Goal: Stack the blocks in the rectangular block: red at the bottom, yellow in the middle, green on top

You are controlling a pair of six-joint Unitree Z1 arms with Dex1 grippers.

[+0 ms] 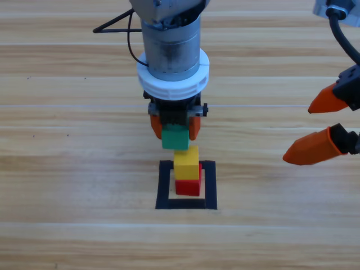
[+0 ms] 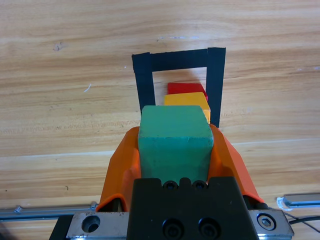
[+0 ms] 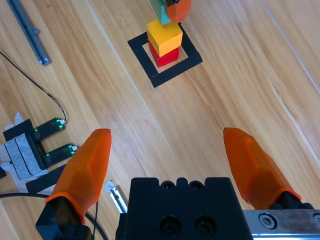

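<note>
The red cube (image 1: 188, 187) sits inside the black tape rectangle (image 1: 164, 188) with the yellow cube (image 1: 186, 162) stacked on it. My left gripper (image 1: 175, 130) is shut on the green cube (image 1: 175, 136), held in the air just behind and above the yellow cube. In the left wrist view the green cube (image 2: 174, 141) fills the space between the orange jaws, with the yellow cube (image 2: 189, 100), red cube (image 2: 186, 88) and rectangle (image 2: 177, 59) beyond it. My right gripper (image 1: 320, 125) waits open at the right edge, holding nothing.
The right wrist view shows the stack (image 3: 163, 37) far ahead, a metal rail (image 3: 28, 31) and a small device with green lights and a thin cable (image 3: 42, 142) off to the left. Bare wood surrounds the rectangle.
</note>
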